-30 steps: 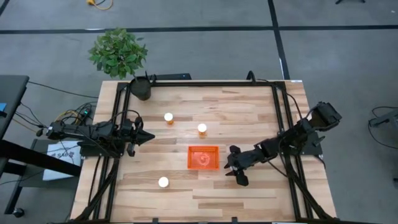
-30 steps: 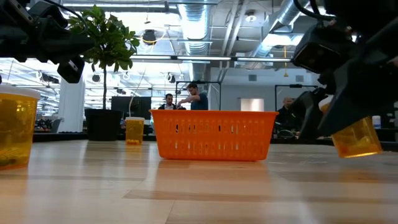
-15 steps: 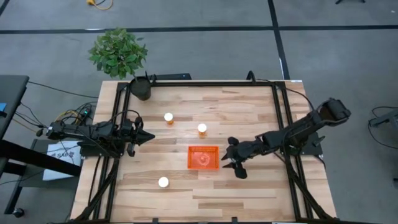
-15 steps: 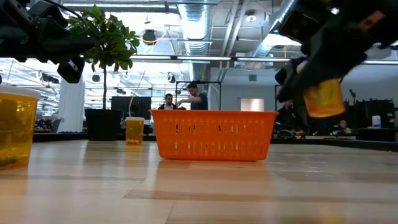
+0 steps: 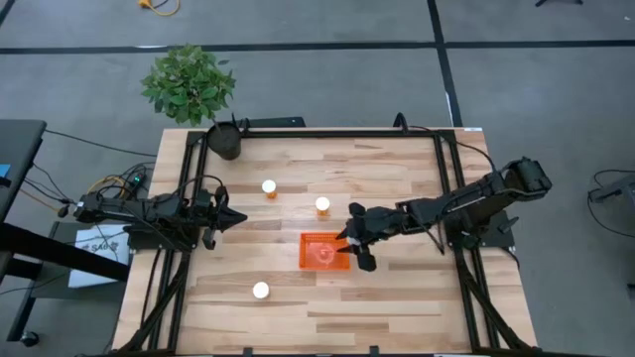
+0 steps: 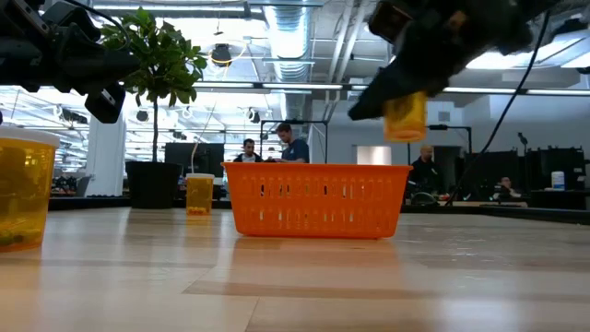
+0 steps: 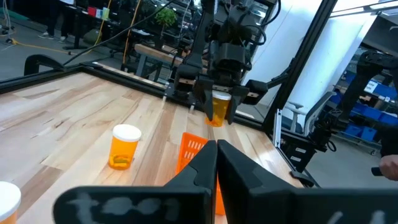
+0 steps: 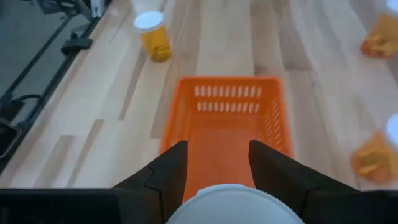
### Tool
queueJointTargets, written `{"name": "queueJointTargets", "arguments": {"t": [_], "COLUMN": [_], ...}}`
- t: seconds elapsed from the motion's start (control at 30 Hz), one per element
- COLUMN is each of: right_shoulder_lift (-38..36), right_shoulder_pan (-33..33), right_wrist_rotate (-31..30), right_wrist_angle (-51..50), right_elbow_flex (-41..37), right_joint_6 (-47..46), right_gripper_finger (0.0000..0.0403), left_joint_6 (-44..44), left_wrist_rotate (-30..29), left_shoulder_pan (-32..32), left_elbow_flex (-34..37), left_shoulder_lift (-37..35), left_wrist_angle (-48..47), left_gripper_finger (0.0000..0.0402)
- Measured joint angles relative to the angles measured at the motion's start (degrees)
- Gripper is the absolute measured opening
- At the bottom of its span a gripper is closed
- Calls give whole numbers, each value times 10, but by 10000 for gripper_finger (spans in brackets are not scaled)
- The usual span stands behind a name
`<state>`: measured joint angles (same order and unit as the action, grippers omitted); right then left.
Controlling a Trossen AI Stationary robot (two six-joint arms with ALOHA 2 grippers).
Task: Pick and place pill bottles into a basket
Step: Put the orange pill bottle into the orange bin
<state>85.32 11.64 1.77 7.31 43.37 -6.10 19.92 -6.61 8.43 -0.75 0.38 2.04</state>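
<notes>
The orange basket (image 5: 324, 251) stands at the table's middle, seemingly empty in the right wrist view (image 8: 227, 124). My right gripper (image 5: 354, 241) is shut on a pill bottle (image 6: 406, 115) above the basket's right edge. Three more white-capped bottles stand upright on their bases: two beyond the basket (image 5: 269, 187) (image 5: 322, 206) and one nearer the front (image 5: 261, 291). My left gripper (image 5: 223, 220) is shut and empty, hovering at the table's left side. My right gripper pinches the bottle at its cap end (image 8: 233, 202) between its two fingers (image 8: 168, 171), which come from the table's right, slanting down. The orange body (image 7: 221, 107) hangs upright below the fingers, lifted clear, above the basket's right rim.
A dark round pot (image 5: 226, 141) with a leafy plant stands at the far left corner. Black frame rails (image 5: 442, 188) run along the table's sides. Bare wood lies in front of the basket. People show in the room behind (image 6: 288, 143).
My right gripper has gone toward the table's left edge and up, carrying the bottle from low beside the basket's right side to above its right rim. The bottle has stayed in the hold and come from tilted to upright.
</notes>
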Motion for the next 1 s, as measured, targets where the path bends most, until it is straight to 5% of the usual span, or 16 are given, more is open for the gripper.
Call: {"name": "queueJointTargets", "arguments": {"t": [0.57, 1.0], "right_shoulder_lift": [134, 151], "right_shoulder_pan": [-10, 13], "right_wrist_rotate": [28, 11], "right_wrist_angle": [82, 101], "right_elbow_flex": [75, 63], "right_joint_6": [-12, -35], "right_gripper_finger": [163, 175], "left_joint_6": [0, 0], "left_wrist_rotate": [0, 0], "left_shoulder_pan": [0, 0], "left_elbow_flex": [0, 0], "left_shoulder_lift": [0, 0], "left_wrist_angle": [0, 0], "left_gripper_finger": [0, 0]}}
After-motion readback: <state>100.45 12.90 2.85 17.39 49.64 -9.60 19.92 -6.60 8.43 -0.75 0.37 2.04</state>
